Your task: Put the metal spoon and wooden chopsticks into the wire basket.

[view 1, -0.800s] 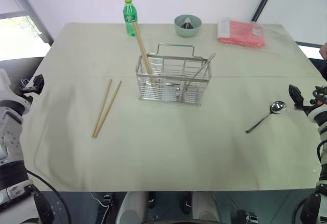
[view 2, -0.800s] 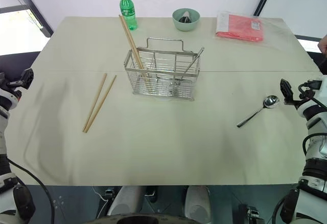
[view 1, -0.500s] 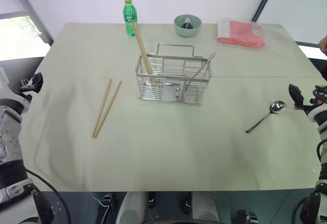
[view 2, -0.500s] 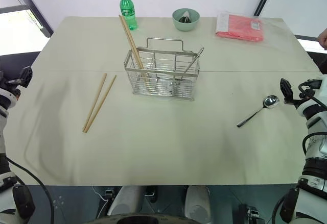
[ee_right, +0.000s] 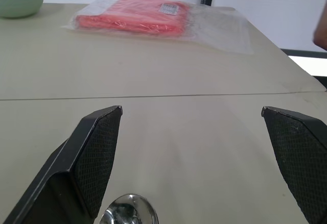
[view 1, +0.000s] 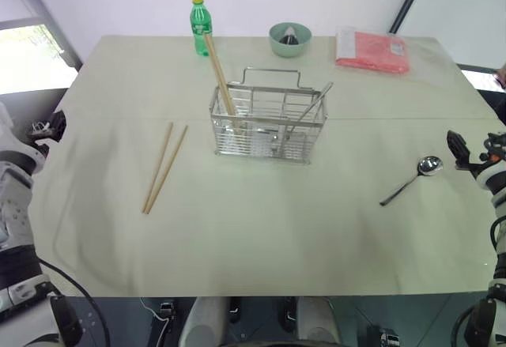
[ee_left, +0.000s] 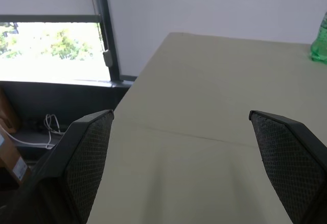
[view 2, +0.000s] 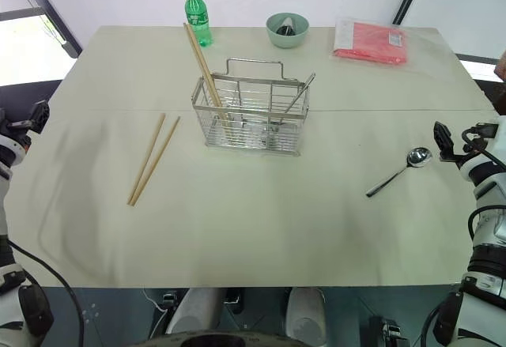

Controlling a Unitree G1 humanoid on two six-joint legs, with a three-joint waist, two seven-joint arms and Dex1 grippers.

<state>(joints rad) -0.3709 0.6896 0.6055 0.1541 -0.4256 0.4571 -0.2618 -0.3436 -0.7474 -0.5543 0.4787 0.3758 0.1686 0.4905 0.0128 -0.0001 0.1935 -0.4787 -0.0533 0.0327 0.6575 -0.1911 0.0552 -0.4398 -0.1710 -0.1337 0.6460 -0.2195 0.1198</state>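
The wire basket [view 1: 269,123] stands mid-table, with one pair of wooden chopsticks [view 1: 220,74] and a spoon [view 1: 310,108] leaning inside it. Another pair of wooden chopsticks [view 1: 164,167] lies flat on the table to the basket's left. Over at the right, the metal spoon [view 1: 413,177] rests on the table, bowl toward my right gripper [view 1: 466,153], which is open and empty just beside it; its bowl [ee_right: 129,216] shows between the fingers in the right wrist view. My left gripper [view 1: 52,126] hovers open at the table's left edge, well clear of the chopsticks.
A green bottle [view 1: 201,24], a pale-green bowl [view 1: 290,39] and a red packet in plastic [view 1: 373,50] line the far edge. A person's hand [view 2: 500,69] shows at the right border. A window lies beyond the table's left side.
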